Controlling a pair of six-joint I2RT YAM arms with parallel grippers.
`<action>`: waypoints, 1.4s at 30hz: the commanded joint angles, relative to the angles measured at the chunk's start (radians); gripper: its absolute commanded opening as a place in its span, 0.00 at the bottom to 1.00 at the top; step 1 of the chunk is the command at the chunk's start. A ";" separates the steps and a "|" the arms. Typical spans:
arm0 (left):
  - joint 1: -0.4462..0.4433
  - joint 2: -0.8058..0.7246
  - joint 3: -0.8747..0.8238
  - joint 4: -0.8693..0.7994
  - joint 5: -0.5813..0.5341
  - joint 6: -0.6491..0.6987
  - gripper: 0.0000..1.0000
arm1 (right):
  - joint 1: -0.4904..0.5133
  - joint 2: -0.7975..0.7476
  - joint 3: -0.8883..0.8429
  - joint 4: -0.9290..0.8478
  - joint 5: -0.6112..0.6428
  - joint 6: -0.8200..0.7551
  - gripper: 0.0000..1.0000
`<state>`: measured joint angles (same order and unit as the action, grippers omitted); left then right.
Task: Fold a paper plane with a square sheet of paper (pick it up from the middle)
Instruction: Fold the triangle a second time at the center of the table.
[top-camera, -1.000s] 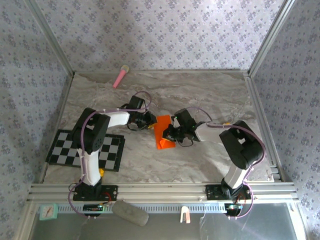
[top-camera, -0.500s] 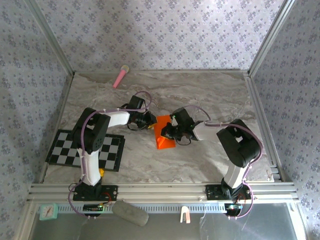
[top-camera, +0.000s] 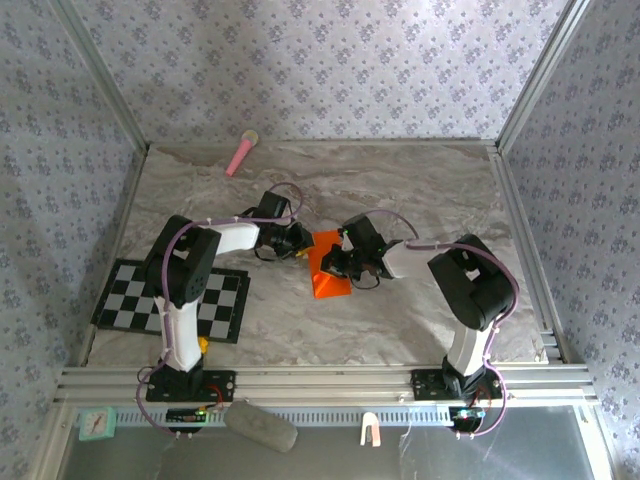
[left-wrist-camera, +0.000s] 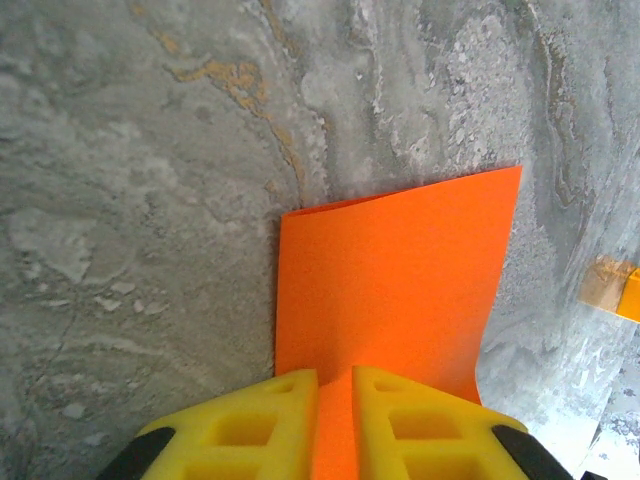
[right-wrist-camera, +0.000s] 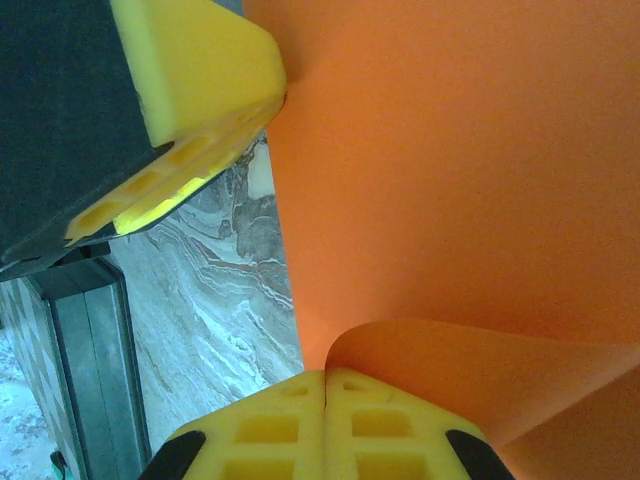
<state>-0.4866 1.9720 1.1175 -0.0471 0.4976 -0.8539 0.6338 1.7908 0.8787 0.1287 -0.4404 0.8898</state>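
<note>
The square sheet of paper (top-camera: 326, 270) is bright orange and lies partly folded in the middle of the marble table (top-camera: 420, 190). My left gripper (top-camera: 302, 243) reaches it from the left. In the left wrist view its yellow fingers (left-wrist-camera: 262, 415) are slightly apart over the sheet (left-wrist-camera: 400, 270), with a strip of orange showing between them. My right gripper (top-camera: 337, 263) meets the sheet from the right. In the right wrist view its fingers (right-wrist-camera: 275, 420) are pressed together, and a curled flap of the sheet (right-wrist-camera: 470, 200) rises from their seam. The left gripper's finger (right-wrist-camera: 200, 70) shows beyond.
A black-and-white checkered mat (top-camera: 172, 298) lies at the near left beside the left arm's base. A pink stick (top-camera: 241, 153) rests at the far left by the back wall. Metal frame rails border the table on both sides and along the front.
The right arm's elbow has swung a little to the left and its gripper has edged left with it. The left arm and the sheet have barely moved.
</note>
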 joint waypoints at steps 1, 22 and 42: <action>-0.017 0.047 -0.033 -0.060 -0.035 0.004 0.18 | 0.005 0.017 0.034 -0.036 0.019 -0.030 0.00; -0.023 0.048 -0.033 -0.059 -0.030 0.004 0.18 | 0.014 0.054 0.065 -0.074 0.016 -0.059 0.00; -0.025 0.053 -0.027 -0.061 -0.030 0.001 0.18 | 0.013 0.075 0.077 -0.069 0.005 -0.057 0.00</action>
<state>-0.4931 1.9728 1.1175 -0.0437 0.4938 -0.8566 0.6426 1.8473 0.9287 0.0853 -0.4339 0.8478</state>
